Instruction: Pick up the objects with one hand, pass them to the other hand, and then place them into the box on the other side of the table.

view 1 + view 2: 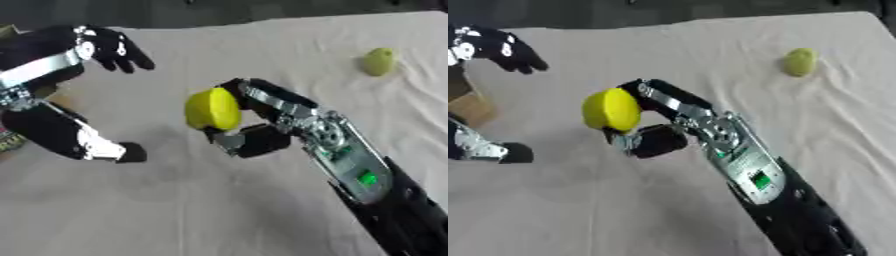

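Left eye view: I see a green fruit (379, 61) lying well apart on the cloth-covered table (219, 210); my left hand (112, 47) hangs spread wide at upper left. Right eye view: my right hand (654, 120) curls around the yellow cylinder (611, 109), raised mid-table

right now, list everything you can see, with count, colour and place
yellow cylinder: 1, bright yellow, mid-table, held in the right robot hand
green fruit: 1, yellow-green, far right on the cloth
tablecloth: 1, beige, covers the table
cardboard box: 1, brown, left edge, partly hidden
right robot hand: 1, black and silver, centre, curled round the yellow cylinder
left robot hand: 1, black, upper left, fingers relaxed, holding nothing
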Robot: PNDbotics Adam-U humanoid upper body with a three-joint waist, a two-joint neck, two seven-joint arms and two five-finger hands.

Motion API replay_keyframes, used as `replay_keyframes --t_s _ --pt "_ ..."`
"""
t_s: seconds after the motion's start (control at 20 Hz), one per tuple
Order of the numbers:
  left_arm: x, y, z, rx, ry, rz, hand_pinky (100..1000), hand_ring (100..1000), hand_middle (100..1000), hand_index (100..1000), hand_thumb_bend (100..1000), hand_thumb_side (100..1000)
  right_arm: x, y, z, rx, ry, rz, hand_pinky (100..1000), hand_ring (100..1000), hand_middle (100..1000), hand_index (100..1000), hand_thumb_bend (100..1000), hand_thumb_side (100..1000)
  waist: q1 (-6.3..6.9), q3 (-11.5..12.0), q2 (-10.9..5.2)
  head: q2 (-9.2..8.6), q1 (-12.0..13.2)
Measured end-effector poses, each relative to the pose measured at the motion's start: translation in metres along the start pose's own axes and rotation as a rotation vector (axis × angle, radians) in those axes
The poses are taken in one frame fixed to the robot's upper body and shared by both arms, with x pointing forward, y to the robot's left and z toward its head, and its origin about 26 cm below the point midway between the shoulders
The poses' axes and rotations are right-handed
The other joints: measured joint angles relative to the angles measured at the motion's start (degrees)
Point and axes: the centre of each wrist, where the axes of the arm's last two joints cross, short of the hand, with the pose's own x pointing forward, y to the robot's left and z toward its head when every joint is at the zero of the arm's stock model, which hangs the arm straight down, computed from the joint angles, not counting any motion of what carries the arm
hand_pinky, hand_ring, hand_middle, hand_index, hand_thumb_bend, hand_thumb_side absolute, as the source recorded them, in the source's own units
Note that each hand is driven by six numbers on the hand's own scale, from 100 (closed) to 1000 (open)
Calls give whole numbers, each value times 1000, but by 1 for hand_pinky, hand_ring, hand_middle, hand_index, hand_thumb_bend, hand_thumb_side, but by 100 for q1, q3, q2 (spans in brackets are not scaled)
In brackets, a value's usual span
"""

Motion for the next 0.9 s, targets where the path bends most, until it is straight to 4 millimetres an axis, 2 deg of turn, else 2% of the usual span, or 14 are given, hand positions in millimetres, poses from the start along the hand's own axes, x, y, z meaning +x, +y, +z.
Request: replay_keyframes --t_s 0.5,0.9 --pt "12 -6 -13 55 -15 -45 767 751 753 821 699 337 9 6 -12 14 -31 21 665 522 456 653 100 135 -7 10 0 13 71" --pt "7 -18 -25 59 12 -52 763 746 746 807 698 322 12 10 -16 30 -48 33 665 523 457 653 100 119 -31 16 0 14 187"
